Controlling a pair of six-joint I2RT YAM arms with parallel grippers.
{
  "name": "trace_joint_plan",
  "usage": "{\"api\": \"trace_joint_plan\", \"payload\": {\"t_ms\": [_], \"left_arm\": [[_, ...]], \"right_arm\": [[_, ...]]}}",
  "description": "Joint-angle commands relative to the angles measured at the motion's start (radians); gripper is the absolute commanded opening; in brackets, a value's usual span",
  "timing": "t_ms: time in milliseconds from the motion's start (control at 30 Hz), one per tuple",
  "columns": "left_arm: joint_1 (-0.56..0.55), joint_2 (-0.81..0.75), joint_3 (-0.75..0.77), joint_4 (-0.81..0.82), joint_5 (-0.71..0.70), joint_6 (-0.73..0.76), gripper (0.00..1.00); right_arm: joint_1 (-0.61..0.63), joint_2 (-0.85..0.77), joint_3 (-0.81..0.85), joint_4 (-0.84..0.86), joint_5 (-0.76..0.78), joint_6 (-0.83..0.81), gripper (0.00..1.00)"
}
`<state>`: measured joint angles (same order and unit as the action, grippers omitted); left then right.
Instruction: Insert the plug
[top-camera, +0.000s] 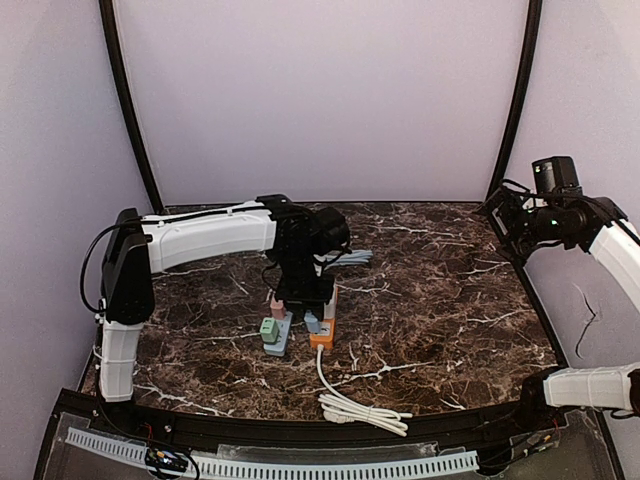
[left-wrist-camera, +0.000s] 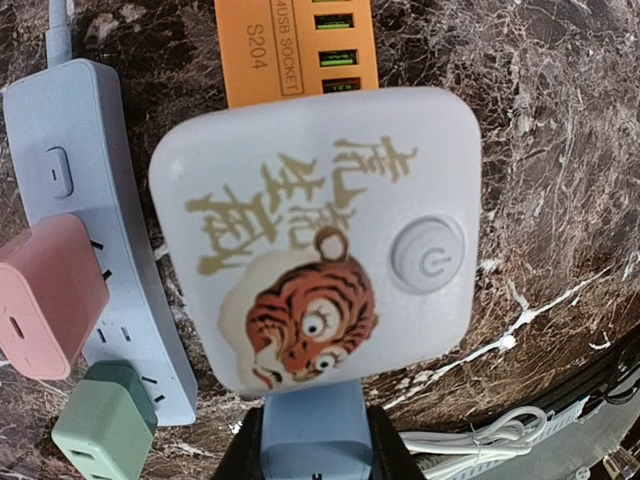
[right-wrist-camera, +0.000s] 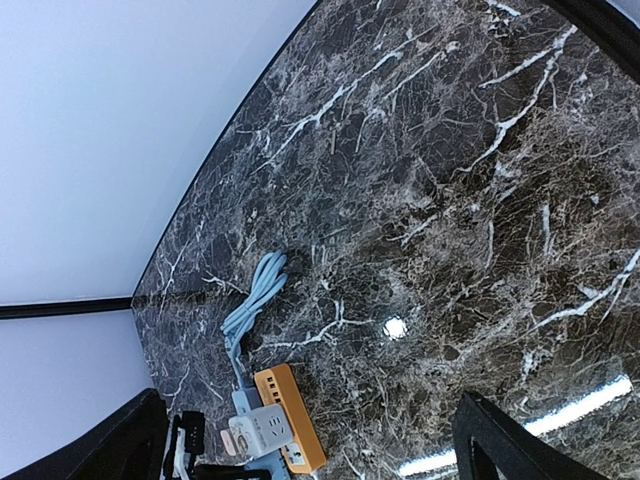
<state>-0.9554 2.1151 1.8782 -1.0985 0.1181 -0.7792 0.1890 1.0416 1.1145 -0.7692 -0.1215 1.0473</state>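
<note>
In the left wrist view my left gripper (left-wrist-camera: 313, 430) is shut on a light blue plug (left-wrist-camera: 315, 405). The plug's far end meets the near edge of a white cube socket (left-wrist-camera: 315, 235) with a tiger print and a round power button. Whether its pins are inside is hidden. The cube covers part of an orange USB strip (left-wrist-camera: 290, 50). From above, the left gripper (top-camera: 309, 310) points down over the orange strip (top-camera: 323, 330). The right gripper (top-camera: 508, 215) hangs high at the far right, open and empty. Its wrist view shows the cube (right-wrist-camera: 262, 432) far below.
A pale blue power strip (left-wrist-camera: 100, 250) lies left of the cube, carrying a pink adapter (left-wrist-camera: 45, 295) and a green one (left-wrist-camera: 105, 425). A coiled white cable (top-camera: 360, 408) lies near the front edge. A bundled blue cable (right-wrist-camera: 255, 295) lies behind the strips.
</note>
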Motion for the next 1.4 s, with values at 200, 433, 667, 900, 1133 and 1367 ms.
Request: {"api": "trace_joint_plan", "payload": {"t_ms": [200, 433, 667, 900, 1133, 1367], "left_arm": [[0.008, 0.029, 0.044, -0.040, -0.020, -0.032, 0.01], [0.008, 0.035, 0.044, -0.064, -0.029, -0.028, 0.01], [0.008, 0.049, 0.062, -0.053, -0.029, -0.035, 0.01], [0.008, 0.072, 0.093, -0.066, -0.038, -0.034, 0.01], [0.007, 0.089, 0.122, -0.100, -0.051, -0.031, 0.01], [0.007, 0.091, 0.120, -0.147, -0.068, -0.025, 0.01]], "right_arm": [[-0.006, -0.003, 0.018, 0.020, -0.012, -0.015, 0.99], [-0.009, -0.007, 0.015, 0.020, -0.011, -0.017, 0.99], [-0.013, -0.006, 0.010, 0.020, -0.016, -0.016, 0.99], [-0.017, -0.008, 0.010, 0.020, -0.020, -0.019, 0.99], [-0.019, -0.008, 0.005, 0.020, -0.023, -0.017, 0.99], [-0.022, -0.005, 0.003, 0.020, -0.027, -0.015, 0.99]]}}
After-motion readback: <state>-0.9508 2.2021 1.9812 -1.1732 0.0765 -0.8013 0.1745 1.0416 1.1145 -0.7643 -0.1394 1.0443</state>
